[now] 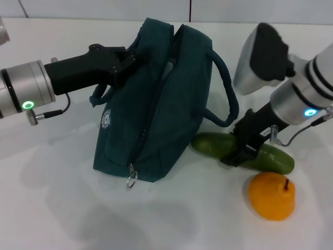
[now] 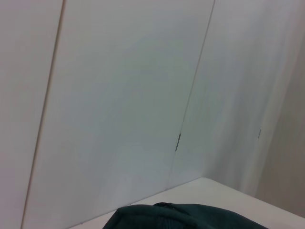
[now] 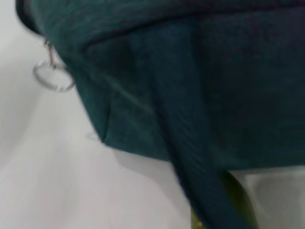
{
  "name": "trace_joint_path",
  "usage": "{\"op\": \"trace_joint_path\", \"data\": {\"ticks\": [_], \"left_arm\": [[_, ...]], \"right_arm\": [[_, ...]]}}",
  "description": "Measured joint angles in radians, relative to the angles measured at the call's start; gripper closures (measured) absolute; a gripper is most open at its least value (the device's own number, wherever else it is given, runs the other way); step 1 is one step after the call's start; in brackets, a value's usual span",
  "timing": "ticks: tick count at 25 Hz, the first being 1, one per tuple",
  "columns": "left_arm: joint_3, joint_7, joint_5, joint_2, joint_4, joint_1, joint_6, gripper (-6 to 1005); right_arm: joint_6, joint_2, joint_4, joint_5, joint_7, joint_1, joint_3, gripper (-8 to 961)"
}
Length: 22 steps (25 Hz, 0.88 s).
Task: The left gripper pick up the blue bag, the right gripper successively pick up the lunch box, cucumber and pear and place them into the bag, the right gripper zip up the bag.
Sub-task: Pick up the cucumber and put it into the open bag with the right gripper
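Head view: the left gripper (image 1: 126, 61) is clamped on the upper edge of the blue bag (image 1: 156, 104), holding it up on the white table (image 1: 52, 198). The bag's mouth gapes only a little and its ring zipper pull (image 1: 131, 179) hangs near the lower front corner. The right gripper (image 1: 240, 151) is down on the cucumber (image 1: 244, 152), which lies just right of the bag with the pear (image 1: 271, 196) close in front of it. Its fingers straddle the cucumber's middle; a firm grasp cannot be told. Part of the lunch box is visible through the bag's opening. Judged step: cucumber pick. Next move calls for a secure squeeze, a lift clear of the bag's right handle (image 1: 226, 94), then travel to the opening.

Left wrist view: only the bag's top edge (image 2: 190, 217) against a pale wall (image 2: 119, 95).

Right wrist view: bag's side (image 3: 200, 71), handle strap and ring pull (image 3: 52, 78) fill the frame; a sliver of cucumber (image 3: 238, 200) shows beneath the strap.
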Motion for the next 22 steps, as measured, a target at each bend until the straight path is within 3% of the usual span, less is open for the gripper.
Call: {"op": "trace_joint_path", "data": {"ticks": [8, 13, 22], "left_arm": [[-0.008, 0.010, -0.021, 0.003, 0.012, 0.025, 0.004, 954], [-0.010, 0.015, -0.068, 0.002, 0.043, 0.050, 0.026, 954], [-0.010, 0.007, -0.089, 0.006, 0.091, 0.083, 0.081, 953]], "right_arm": [[-0.030, -0.006, -0.185, 0.015, -0.036, -0.201, 0.196, 390], [-0.036, -0.006, -0.271, 0.193, -0.160, -0.336, 0.310, 388], [-0.036, -0.004, -0.288, 0.422, -0.300, -0.413, 0.397, 384]]}}
